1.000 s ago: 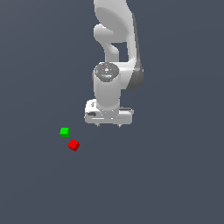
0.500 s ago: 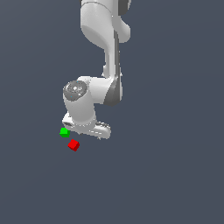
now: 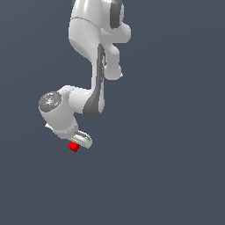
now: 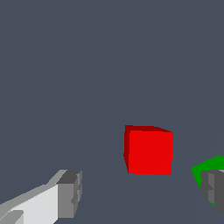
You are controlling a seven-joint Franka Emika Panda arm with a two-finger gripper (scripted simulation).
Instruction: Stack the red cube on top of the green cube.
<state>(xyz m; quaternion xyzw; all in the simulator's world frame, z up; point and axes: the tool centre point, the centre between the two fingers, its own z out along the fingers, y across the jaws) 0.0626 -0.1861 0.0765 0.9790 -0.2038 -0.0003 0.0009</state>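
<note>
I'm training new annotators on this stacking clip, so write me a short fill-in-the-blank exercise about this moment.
1. In the wrist view, the gripper fingers stand apart, so the gripper is ____.
2. The small bright cube lying between the two fingers is ____.
3. In the exterior view, the arm hides the small bright ____ cube.
4. The red cube rests on the floor, not yet ____ by the fingers.

Missing words: open; red; green; gripped
</note>
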